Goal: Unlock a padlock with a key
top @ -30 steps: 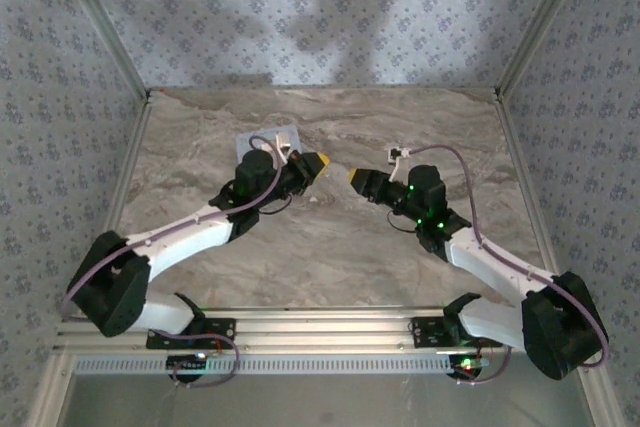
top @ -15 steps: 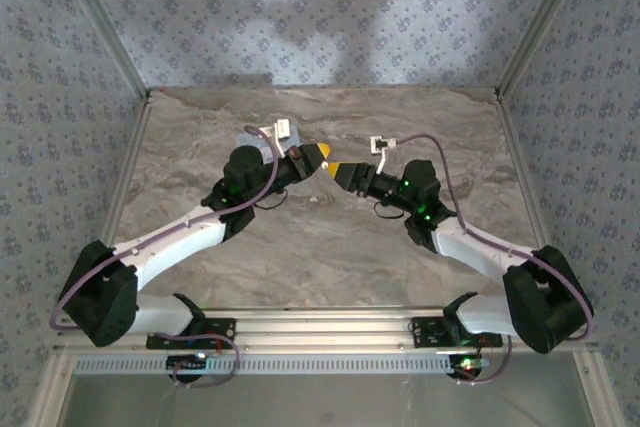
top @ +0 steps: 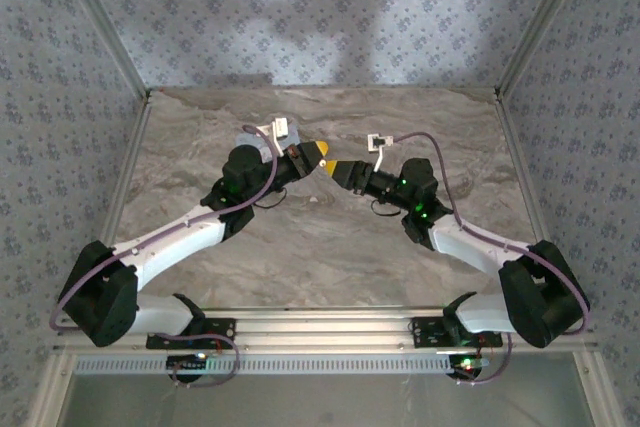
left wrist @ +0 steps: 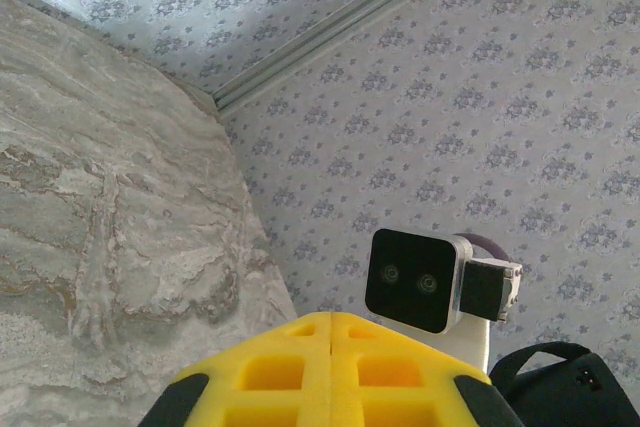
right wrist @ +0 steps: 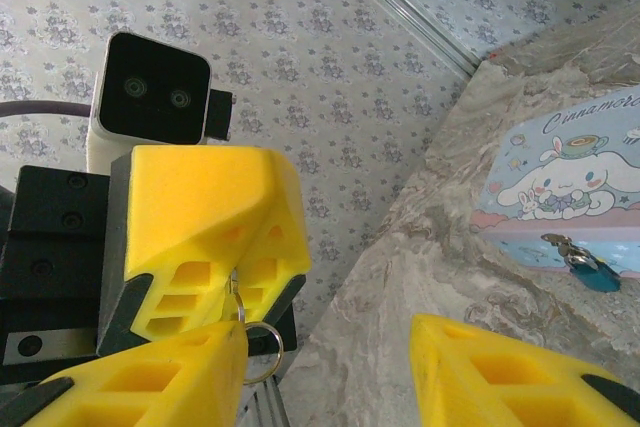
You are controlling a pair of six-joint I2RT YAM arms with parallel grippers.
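Looks like key handover: left gripper (right wrist: 228,252) pinches key (right wrist: 240,297) (ring dangling), right gripper (right wrist: 330,377) part-open, empty, facing it. Padlock (right wrist: 590,269) lies by tin (right wrist: 560,177), far-left desk (right wrist: 440,277). Next: right must close squarely on key.

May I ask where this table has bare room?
Free: the grey marble table's near middle between the arms, and far-right corner. Crowded: the centre, where the left gripper meets the right gripper, and the pale blue rectangular tin, just left.

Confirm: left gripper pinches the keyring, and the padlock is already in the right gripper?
No. The right wrist view shows the padlock lying by the tin; the right gripper stands open and empty. The left gripper does pinch the keyring.
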